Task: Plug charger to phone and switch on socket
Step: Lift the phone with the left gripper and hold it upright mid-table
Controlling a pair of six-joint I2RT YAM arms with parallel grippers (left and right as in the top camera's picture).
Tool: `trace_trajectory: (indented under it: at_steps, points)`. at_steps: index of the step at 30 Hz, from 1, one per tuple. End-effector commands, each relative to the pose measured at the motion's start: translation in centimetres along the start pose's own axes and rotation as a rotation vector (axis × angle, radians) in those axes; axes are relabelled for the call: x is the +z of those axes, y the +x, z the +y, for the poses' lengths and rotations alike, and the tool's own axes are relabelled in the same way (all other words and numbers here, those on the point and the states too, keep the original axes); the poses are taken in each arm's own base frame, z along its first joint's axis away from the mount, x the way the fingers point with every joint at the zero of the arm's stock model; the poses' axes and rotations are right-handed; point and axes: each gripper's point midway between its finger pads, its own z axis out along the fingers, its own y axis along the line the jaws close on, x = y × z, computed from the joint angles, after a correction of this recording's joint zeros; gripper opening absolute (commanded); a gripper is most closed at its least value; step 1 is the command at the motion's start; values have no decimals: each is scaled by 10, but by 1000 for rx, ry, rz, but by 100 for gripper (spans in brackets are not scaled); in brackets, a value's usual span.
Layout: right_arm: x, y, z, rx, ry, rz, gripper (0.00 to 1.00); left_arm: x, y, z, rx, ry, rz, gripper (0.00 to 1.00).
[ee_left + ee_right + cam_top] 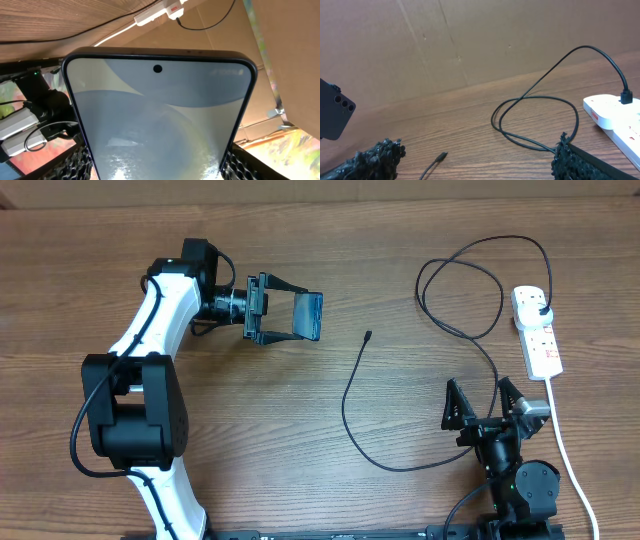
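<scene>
Left tool [298, 315] was clamped on the phone [312, 318], one finger on each long edge, with the lit screen facing my left wrist camera. Right tool [481, 392] stood wide, with nothing between its fingers. Charger [345, 395] lay slack on the bench [300, 480]. Its tip [368, 335] was ahead and left of the right tool, between both tools and apart from the phone. Its plug [541, 310] sat in the socket [540, 345], ahead and right of the right tool. Switch position: could not tell.
</scene>
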Motion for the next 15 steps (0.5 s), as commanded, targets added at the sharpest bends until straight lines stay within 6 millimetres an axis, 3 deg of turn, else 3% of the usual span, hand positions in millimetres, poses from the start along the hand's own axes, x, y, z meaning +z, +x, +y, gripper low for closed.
trace_trajectory:
  at_steps: [1,15]
  points:
    - [0,1,-1,3,3,-7,100,-3,13,-11,-1,33,55,36]
    - [0,1,-1,3,3,-7,100,-5,12,-12,-39,37,52,35]
